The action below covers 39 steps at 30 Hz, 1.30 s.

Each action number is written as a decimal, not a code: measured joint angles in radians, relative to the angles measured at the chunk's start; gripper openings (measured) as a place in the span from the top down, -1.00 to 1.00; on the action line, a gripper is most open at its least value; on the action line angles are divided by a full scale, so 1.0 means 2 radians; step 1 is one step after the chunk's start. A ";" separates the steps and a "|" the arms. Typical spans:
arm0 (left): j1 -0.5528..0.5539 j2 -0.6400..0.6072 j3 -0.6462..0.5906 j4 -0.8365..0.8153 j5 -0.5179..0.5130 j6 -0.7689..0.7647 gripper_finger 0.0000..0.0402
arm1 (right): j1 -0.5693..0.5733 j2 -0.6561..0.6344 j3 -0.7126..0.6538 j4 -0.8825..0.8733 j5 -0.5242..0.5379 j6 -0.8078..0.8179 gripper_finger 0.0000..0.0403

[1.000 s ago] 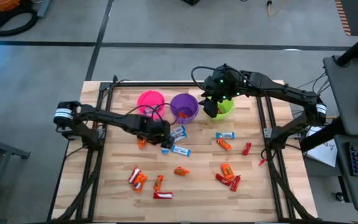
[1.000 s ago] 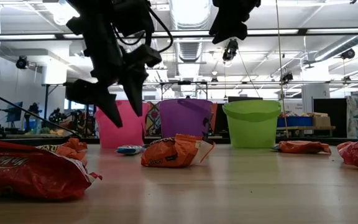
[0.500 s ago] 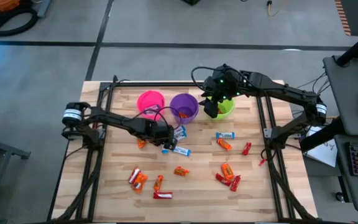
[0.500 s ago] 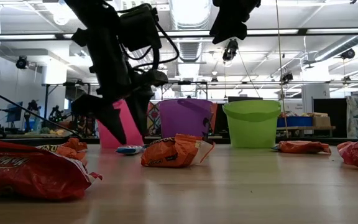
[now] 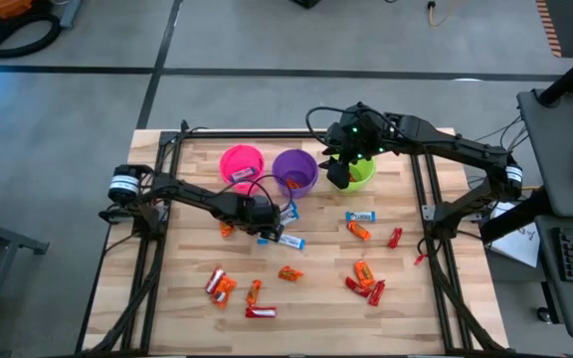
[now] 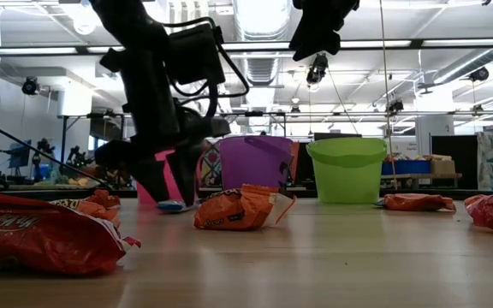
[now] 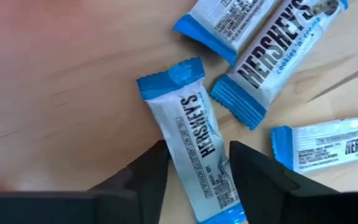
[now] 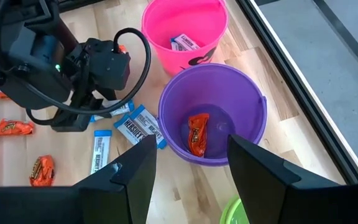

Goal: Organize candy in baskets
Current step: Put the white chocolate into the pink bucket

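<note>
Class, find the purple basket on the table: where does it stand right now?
In the high view the purple basket stands near the table's far edge, middle of the row, between the pink basket on its left and the green basket on its right.

A wooden table (image 5: 187, 308) carries three buckets near its far edge: pink (image 5: 241, 161), purple (image 5: 294, 171), green (image 5: 360, 174). Blue candies (image 5: 285, 227) lie mid-table; orange and red candies (image 5: 364, 278) scatter toward the near edge.

You've got three baskets (image 5: 294, 171) — pink, purple, green — five blue-and-white candy bars (image 5: 360, 216) on the desk (image 5: 446, 298), roughly a dozen orange or red ones (image 5: 363, 270), two arms.
</note>
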<state>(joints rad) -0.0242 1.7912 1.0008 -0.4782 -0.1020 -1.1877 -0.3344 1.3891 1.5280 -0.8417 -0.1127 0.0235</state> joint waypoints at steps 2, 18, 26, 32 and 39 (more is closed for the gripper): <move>-0.001 0.000 -0.001 -0.002 -0.003 0.000 0.34 | 0.000 0.000 0.000 0.000 0.000 0.000 0.06; 0.000 -0.012 -0.002 0.002 0.006 0.000 0.71 | 0.000 0.000 0.000 0.000 0.000 -0.005 0.06; -0.001 -0.031 -0.003 -0.002 0.020 0.000 0.76 | 0.000 0.000 0.000 0.000 0.000 -0.008 0.06; -0.001 -0.059 -0.003 -0.008 0.035 0.010 0.78 | 0.000 0.000 0.000 -0.001 0.000 -0.012 0.06; -0.003 -0.131 -0.003 -0.014 0.045 0.029 0.78 | 0.000 0.000 0.000 0.000 0.000 -0.017 0.06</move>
<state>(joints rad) -0.0299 1.5293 0.9947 -0.5056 -0.0130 -1.1298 -0.3344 1.3891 1.5280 -0.8425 -0.1123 -0.0099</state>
